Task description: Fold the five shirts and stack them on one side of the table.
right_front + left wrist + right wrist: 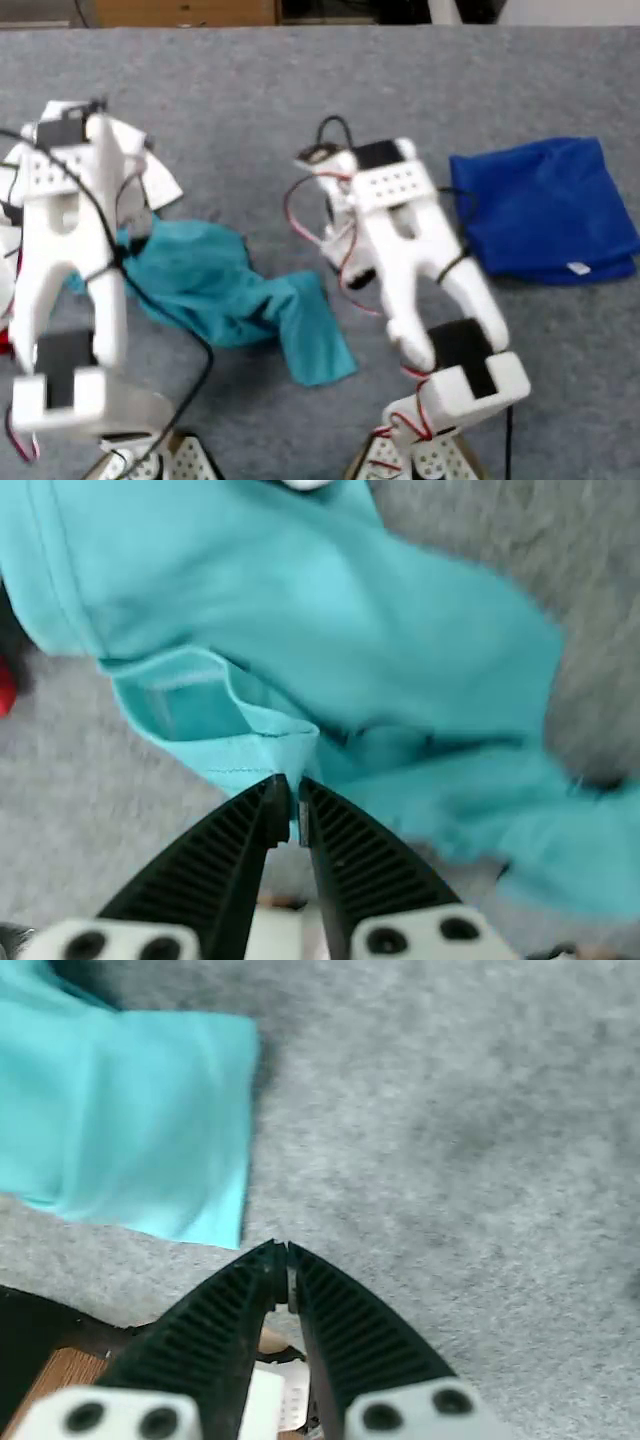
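A crumpled teal shirt [230,290] lies on the grey table left of the middle. The left arm [70,250] stands over its left end. In the left wrist view my left gripper [293,802] is shut on a hem fold of the teal shirt [330,630]. A folded blue shirt [545,210] rests flat at the right side. The right arm [410,250] stands between the two shirts. My right gripper [287,1265] is shut with nothing in it, above bare table, a short way off one corner of the teal shirt [130,1130].
The grey table [300,90] has free room along the back and between the shirts. A small red object [5,690] sits at the far left beside the left arm. Red and black cables [340,250] hang from the right arm. The table's near edge [60,1360] lies close to the right gripper.
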Available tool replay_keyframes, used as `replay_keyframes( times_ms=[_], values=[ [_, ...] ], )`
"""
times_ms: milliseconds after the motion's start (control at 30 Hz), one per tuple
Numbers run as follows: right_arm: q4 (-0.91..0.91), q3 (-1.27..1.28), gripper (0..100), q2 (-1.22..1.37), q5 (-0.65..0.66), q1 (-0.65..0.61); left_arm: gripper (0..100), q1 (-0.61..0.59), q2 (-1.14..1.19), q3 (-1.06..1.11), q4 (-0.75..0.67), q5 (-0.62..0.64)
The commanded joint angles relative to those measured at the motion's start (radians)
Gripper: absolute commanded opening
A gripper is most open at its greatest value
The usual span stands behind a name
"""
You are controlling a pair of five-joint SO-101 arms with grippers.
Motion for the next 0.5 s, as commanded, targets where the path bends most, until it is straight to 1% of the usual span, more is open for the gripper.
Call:
replay_keyframes(
  times_ms=[0, 67, 133, 200, 333, 467],
  values=[
    [-0.011, -0.096, 0.2, -0.035, 0.021, 0.054, 2, -0.107, -0.246, 0.095, 0.014, -0.127],
    [-0.011, -0.162, 0.2, -0.035, 0.031, 0.045, 2, -0.204, -0.369, 0.110, 0.014, -0.198],
    [-0.011, -0.225, 0.2, -0.030, 0.054, 0.004, 2, -0.315, -0.469, 0.124, 0.014, -0.279],
    [-0.011, -0.285, 0.2, -0.002, 0.048, -0.051, 2, -0.411, -0.541, 0.149, 0.014, -0.368],
    [-0.011, -0.415, 0.2, 0.142, 0.023, -0.173, 2, -0.609, -0.610, 0.189, 0.014, -0.520],
    [-0.003, -0.607, 0.3, 0.374, -0.006, -0.254, 2, -0.832, -0.622, 0.178, 0.014, -0.689]
  ],
)
